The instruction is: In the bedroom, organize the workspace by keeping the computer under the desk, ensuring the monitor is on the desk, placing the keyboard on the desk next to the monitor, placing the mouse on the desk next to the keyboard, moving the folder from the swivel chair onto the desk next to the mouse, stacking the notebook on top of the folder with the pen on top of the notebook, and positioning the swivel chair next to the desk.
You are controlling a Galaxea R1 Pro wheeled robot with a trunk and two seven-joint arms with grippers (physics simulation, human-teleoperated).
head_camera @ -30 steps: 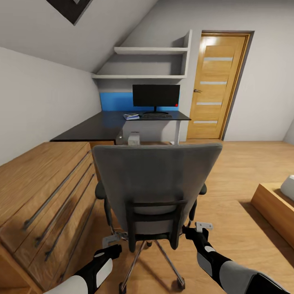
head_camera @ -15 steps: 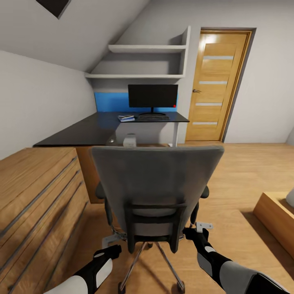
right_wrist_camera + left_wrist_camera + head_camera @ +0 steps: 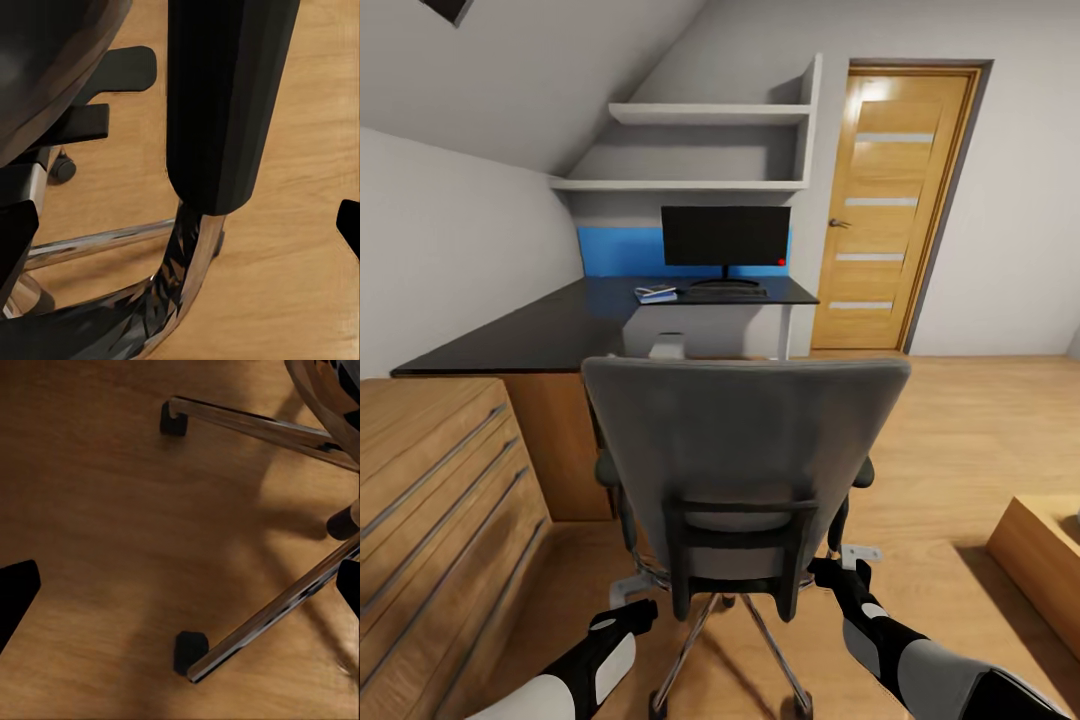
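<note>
Grey swivel chair [image 3: 745, 470] is flanked by left gripper [image 3: 628, 603] and right gripper [image 3: 847, 562], both spread, neither clamped. Step judged: chair positioning beside desk [image 3: 550, 330]. Next: straight push required.

Soft, even light is filling the head view; glare is catching the door [image 3: 890, 200] toward one o'clock, the swivel chair [image 3: 745, 470] is shading the floor [image 3: 950, 420], and edges are bowing outward.
</note>
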